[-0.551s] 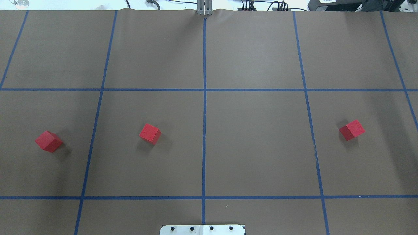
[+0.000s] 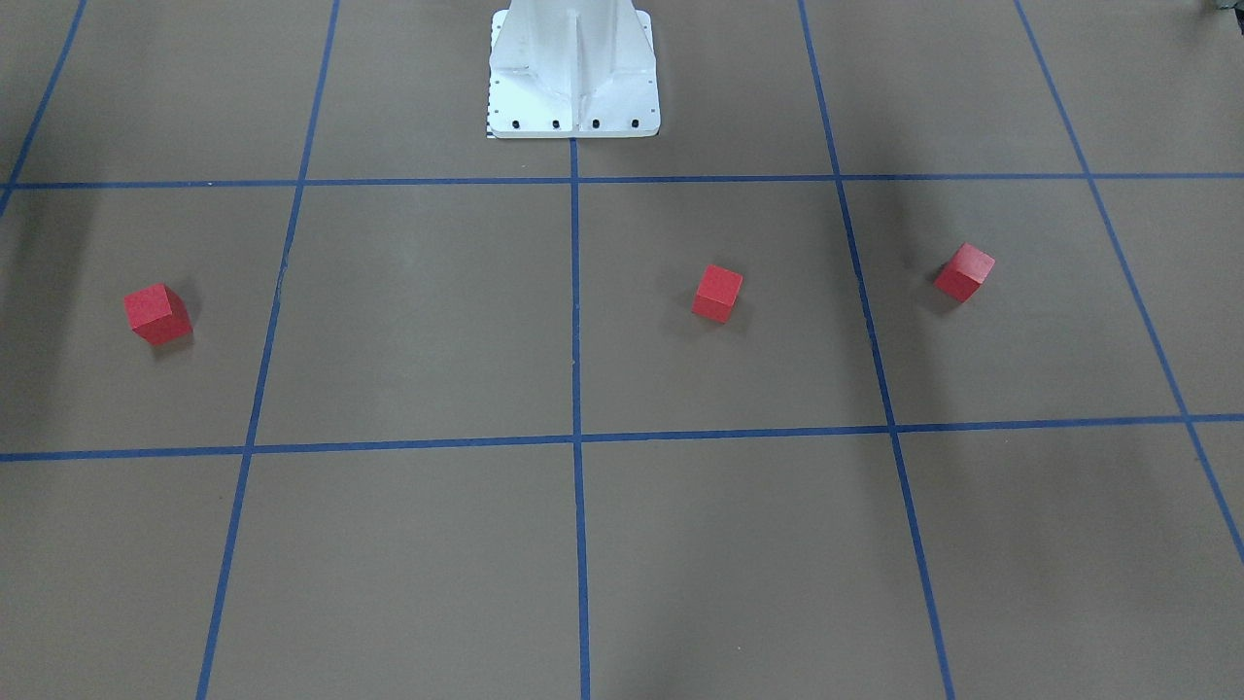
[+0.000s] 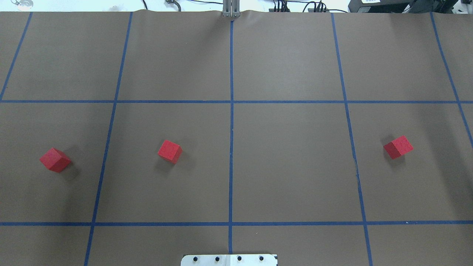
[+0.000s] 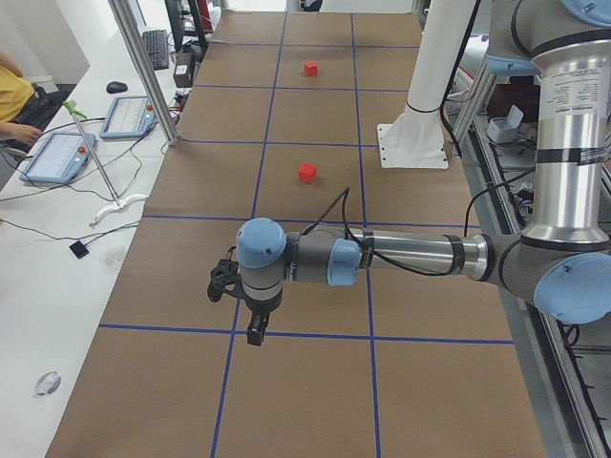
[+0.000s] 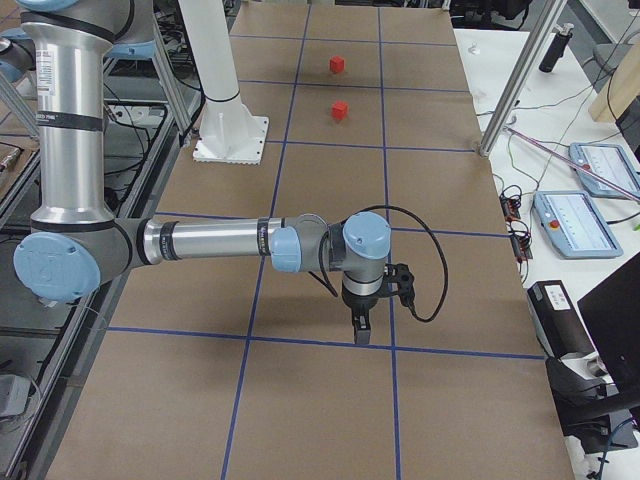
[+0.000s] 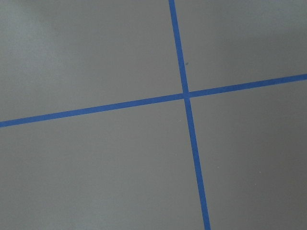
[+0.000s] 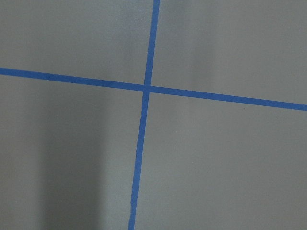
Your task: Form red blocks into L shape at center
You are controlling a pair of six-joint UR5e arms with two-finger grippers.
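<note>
Three red blocks lie apart on the brown floor. In the overhead view one is at the far left [image 3: 54,160], one left of the middle [image 3: 170,151] and one at the right [image 3: 398,147]. The front-facing view shows them mirrored [image 2: 964,272] [image 2: 717,293] [image 2: 157,314]. The center is bare brown floor on the middle blue tape line [image 3: 231,155]. The left gripper [image 4: 256,334] shows only in the exterior left view and the right gripper [image 5: 360,335] only in the exterior right view. Both point down over tape crossings, and I cannot tell if they are open or shut.
The white robot base [image 2: 573,73] stands at the table's near middle edge [image 3: 229,259]. Aluminium posts [image 4: 143,67] [image 5: 515,85] and control tablets [image 4: 57,157] [image 5: 575,220] flank the table. Both wrist views show only floor and a tape crossing [image 6: 186,94] [image 7: 147,88].
</note>
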